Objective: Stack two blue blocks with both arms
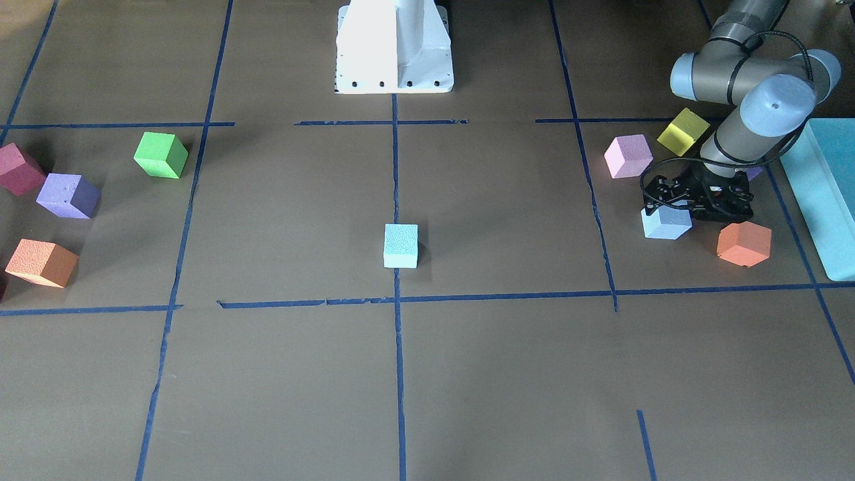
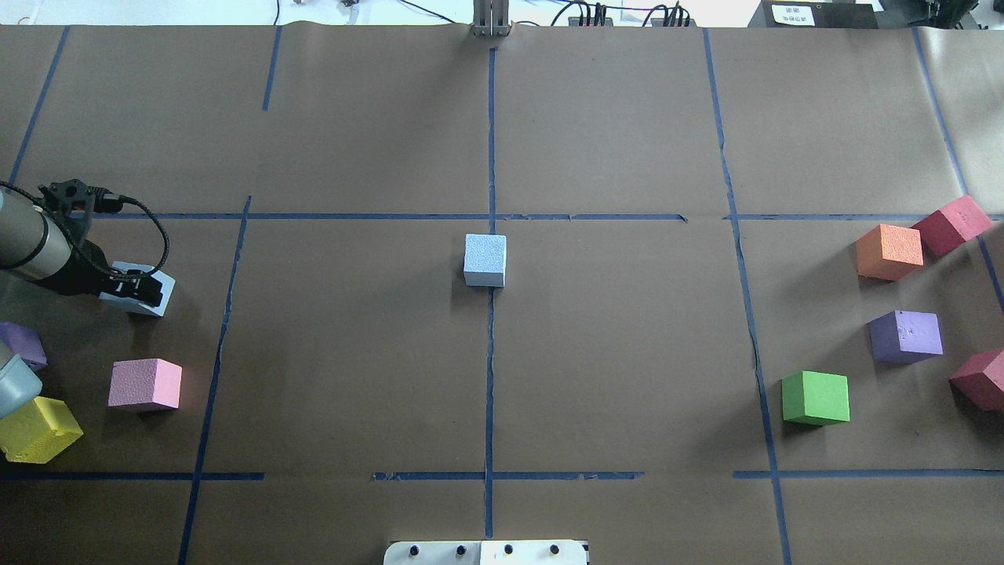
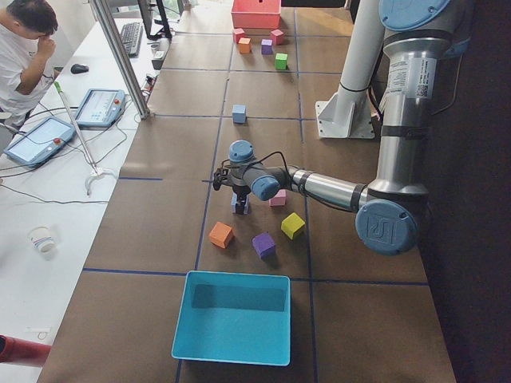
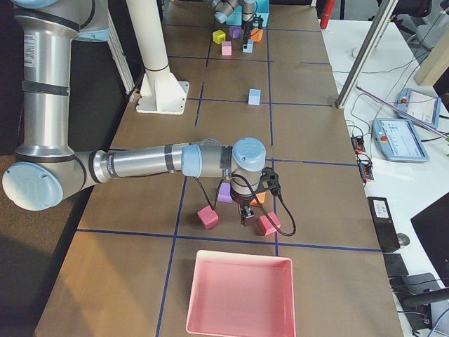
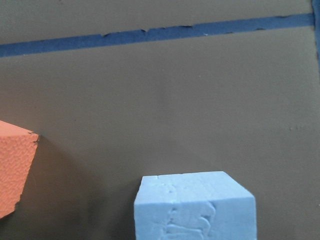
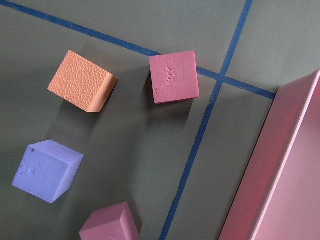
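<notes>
Only the right-end view catches the right gripper [image 4: 247, 216], well above the red cubes by the pink tray [image 6: 287, 165]. From there I cannot tell whether its fingers are spread or pressed together, and its own wrist camera shows only cubes, tape and the tray wall. The overhead and front views show the left gripper [image 2: 143, 288] down on the periwinkle blue block [image 1: 666, 224], its black fingers reaching down either side of the block. Whether they pinch it I cannot tell, since the left wrist camera shows the block low in the middle but no fingers. This block lies at the robot's left end of the table [image 2: 353, 353], near an orange cube [image 1: 743, 244], and it sits with a face toward the front camera, about square to the tape grid. The cyan blue block [image 1: 401, 245] rests flat at the table's middle, on the centre tape line, with its edges square to the grid. Being cubes, neither has a long axis.
</notes>
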### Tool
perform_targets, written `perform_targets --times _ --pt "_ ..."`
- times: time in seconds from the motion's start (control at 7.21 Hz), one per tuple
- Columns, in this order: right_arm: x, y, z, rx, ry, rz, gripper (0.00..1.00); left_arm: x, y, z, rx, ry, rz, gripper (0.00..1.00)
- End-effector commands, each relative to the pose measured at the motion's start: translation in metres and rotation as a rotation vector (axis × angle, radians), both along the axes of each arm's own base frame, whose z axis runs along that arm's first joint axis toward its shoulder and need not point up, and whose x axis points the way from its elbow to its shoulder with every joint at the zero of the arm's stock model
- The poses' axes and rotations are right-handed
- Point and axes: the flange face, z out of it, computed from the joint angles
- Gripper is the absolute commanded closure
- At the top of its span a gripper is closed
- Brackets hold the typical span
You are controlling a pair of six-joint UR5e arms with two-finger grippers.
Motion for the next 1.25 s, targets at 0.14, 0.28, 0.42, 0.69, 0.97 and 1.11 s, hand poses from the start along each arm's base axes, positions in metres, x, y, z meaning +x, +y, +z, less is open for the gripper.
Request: perform_targets --times 0.14,0.28,0.42,0.69,0.97,1.11 --pt "0.000 0.001 0.001 -0.004 -0.001 0.001 0.01 0.010 -0.005 -0.020 0.017 0.021 0.005 0.92" --pt "0.000 0.001 0.001 -0.003 -0.001 0.000 0.01 0.020 -0.016 -0.053 0.032 0.044 0.009 0.92" --pt "0.000 0.001 0.001 -0.005 -0.001 0.001 0.01 0.031 -0.030 -0.112 0.034 0.046 0.008 0.91" --pt "0.000 0.003 0.004 -0.014 -0.001 0.003 0.01 0.066 -0.062 -0.266 -0.019 -0.001 0.000 0.90" --pt "0.000 0.003 0.005 -0.016 -0.001 0.004 0.01 0.154 -0.041 -0.376 -0.125 0.072 -0.045 0.90" --pt "0.000 0.003 0.006 -0.018 -0.003 0.004 0.01 0.202 -0.041 -0.415 -0.130 0.059 -0.084 0.90"
